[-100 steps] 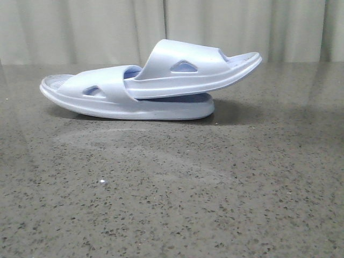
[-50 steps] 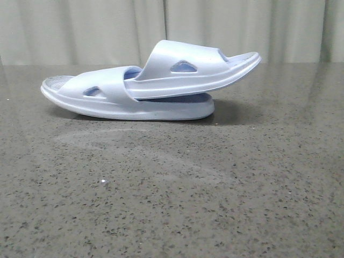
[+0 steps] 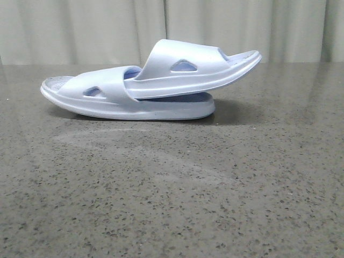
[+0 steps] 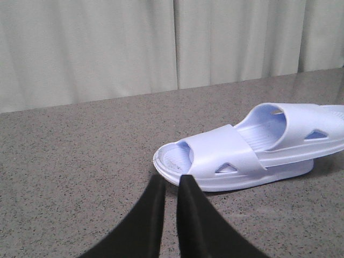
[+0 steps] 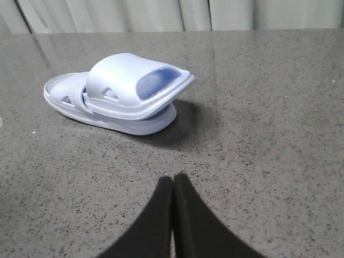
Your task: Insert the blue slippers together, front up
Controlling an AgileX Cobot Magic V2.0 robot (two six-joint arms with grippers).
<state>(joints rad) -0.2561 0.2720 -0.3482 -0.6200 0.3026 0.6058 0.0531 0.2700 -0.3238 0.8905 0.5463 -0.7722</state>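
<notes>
Because one of the blue slippers (image 3: 134, 88) has been slid under the other's strap, the nested pair is left resting near the table's (image 3: 172, 204) far edge, while the left gripper (image 4: 169, 183) and right gripper (image 5: 173, 183) are held clenched, empty, well apart from it.

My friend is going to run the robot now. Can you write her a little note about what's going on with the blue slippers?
Left gripper: shut, empty, on the table side of the slippers, apart from them.
Right gripper: shut, empty, also clear of them.
Blue slippers: on the table, one tucked under the other's strap, both footbeds facing up; the upper one tilts with its free end raised.
Done: the slippers look inserted together.
Left: probably nothing; just check the nesting is snug enough.
</notes>
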